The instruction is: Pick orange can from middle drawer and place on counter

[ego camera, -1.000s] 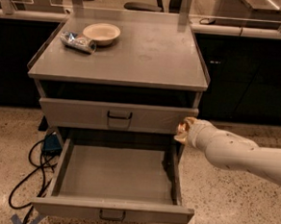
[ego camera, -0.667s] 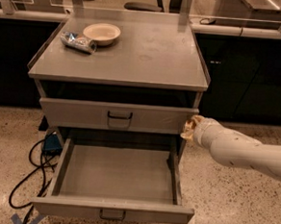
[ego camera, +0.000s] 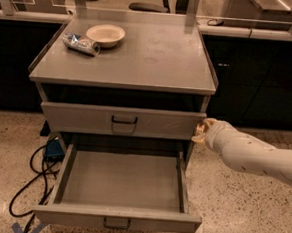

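Observation:
The middle drawer is pulled out, and the grey tray floor that shows is bare. The orange can is not in view. The counter is the flat grey top of the cabinet. My gripper comes in from the right on a pale arm. It sits at the right end of the closed drawer front above the open drawer, just over that drawer's right wall.
A pale round bowl and a silver-blue shiny cylinder lie on the counter's back left. Black cables and a blue box are on the floor to the left. A long ledge with glass panels runs behind.
My gripper has moved slightly right and up along the closed drawer's right end. The drawers and the items on the counter have not moved.

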Controlling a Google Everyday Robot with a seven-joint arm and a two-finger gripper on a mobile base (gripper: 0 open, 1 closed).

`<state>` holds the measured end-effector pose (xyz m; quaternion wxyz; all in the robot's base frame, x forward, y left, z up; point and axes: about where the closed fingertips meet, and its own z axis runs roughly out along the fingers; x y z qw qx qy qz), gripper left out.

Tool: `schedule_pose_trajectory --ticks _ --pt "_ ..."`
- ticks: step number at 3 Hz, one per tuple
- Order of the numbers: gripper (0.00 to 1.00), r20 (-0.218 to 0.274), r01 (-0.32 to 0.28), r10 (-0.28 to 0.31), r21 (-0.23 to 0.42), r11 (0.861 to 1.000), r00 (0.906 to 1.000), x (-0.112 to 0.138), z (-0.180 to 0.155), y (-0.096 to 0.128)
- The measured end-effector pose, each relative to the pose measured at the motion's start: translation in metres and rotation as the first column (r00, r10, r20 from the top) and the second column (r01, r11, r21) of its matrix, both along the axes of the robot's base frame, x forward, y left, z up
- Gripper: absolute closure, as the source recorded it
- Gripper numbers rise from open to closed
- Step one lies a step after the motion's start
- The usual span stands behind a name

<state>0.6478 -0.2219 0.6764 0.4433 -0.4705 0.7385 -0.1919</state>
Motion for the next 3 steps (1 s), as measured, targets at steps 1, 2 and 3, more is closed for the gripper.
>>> schedule_pose_trajectory --ticks 1,2,3 --pt "1.00 0.101 0.057 -0.052 -0.049 0.997 0.9935 0.007 0.045 -0.026" --pt "1.00 0.248 0.145 -0.121 -0.084 0.986 0.9613 0.003 0.115 -0.058" --pt "1.00 0.403 0.264 -0.211 -0.079 0.961 0.8904 -0.008 0.199 -0.096"
